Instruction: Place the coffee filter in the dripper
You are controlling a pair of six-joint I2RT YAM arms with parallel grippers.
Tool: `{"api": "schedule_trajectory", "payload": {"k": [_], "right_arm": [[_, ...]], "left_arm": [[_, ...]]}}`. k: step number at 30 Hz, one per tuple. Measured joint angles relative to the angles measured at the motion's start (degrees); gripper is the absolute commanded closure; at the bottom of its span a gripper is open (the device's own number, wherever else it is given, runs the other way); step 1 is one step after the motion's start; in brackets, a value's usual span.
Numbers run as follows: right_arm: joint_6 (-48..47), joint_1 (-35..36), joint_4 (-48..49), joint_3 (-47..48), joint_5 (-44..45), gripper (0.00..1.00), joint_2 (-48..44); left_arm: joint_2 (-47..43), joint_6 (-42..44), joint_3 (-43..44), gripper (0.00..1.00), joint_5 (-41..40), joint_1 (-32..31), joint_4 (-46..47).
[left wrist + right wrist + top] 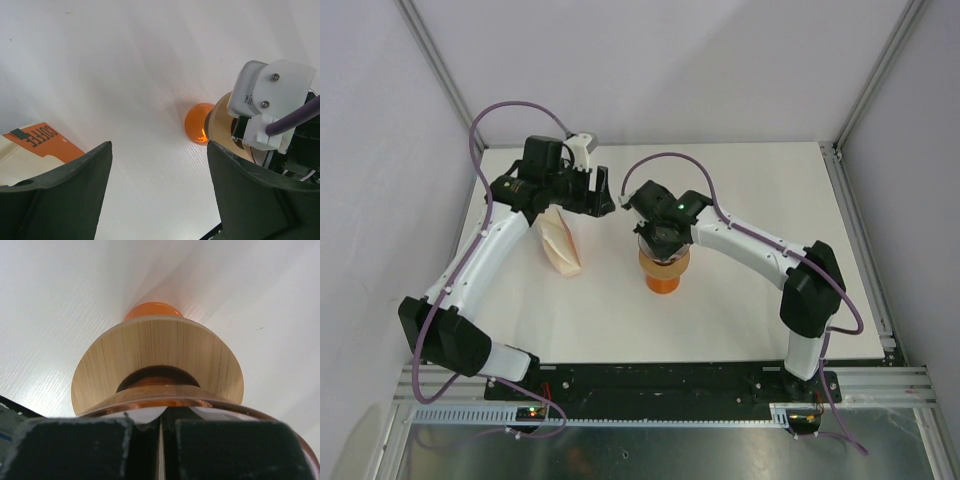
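At the far left we see a cream, wedge-shaped pack of folded filters [560, 245] lying flat on the matte white table [750, 200]. Its paper looks smooth, and an orange label printed COFFEE shows in the left wrist view. Just beside it, slightly farther back, the left gripper [159, 152] hangs over bare tabletop. Its two dark, matte fingers are spread wide apart with nothing between them. Toward the middle stands a small stack. At the bottom is a glossy, translucent orange cup [196, 123]. On it rests a flat wooden disc [157, 355] with fine straight grain and a round hole. Seated in that hole is the dripper [150, 399], an amber-pink, see-through plastic cone whose wide round rim catches the light as a thin shining band. The right gripper [161, 422] sits directly above the dripper's mouth. Its black, foam-textured pads [75, 450] are pressed together, leaving only a hairline seam. Just inside the near rim, under the fingertips, a pale patch [145, 413] shows. We cannot tell whether that is the coffee filter, or whether any paper is pinched in the seam. To the right, the white-shelled right arm [760, 245] curves back to its base.
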Motion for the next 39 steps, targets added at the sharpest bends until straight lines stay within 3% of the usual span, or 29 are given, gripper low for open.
{"api": "schedule_trajectory", "payload": {"k": [3,9,14,19,30,39], "right_arm": [[-0.02,0.11,-0.02,0.09,-0.2,1.0,0.0],[-0.24,0.68,-0.35,1.68,-0.15,0.84,-0.02],[-0.48,1.05,-0.92,3.13,0.33,0.79,-0.37],[-1.05,1.22,-1.22,4.0,0.52,0.67,-1.07],[-1.33,1.81,-2.1,4.61,1.99,0.57,-2.51],[-1.33,2.05,-1.7,4.61,2.64,0.51,-5.84]], "left_arm": [[0.0,-0.02,0.0,0.2,0.57,0.0,0.02],[-0.04,-0.09,-0.68,0.2,2.56,0.07,0.15],[-0.07,-0.09,-1.27,0.2,3.54,0.09,0.07],[-0.11,-0.09,-1.27,0.2,4.02,0.09,0.09],[-0.11,-0.57,-1.57,0.21,5.46,0.09,0.13],[-0.11,-2.08,-2.25,0.33,8.55,-2.69,0.17]]}}
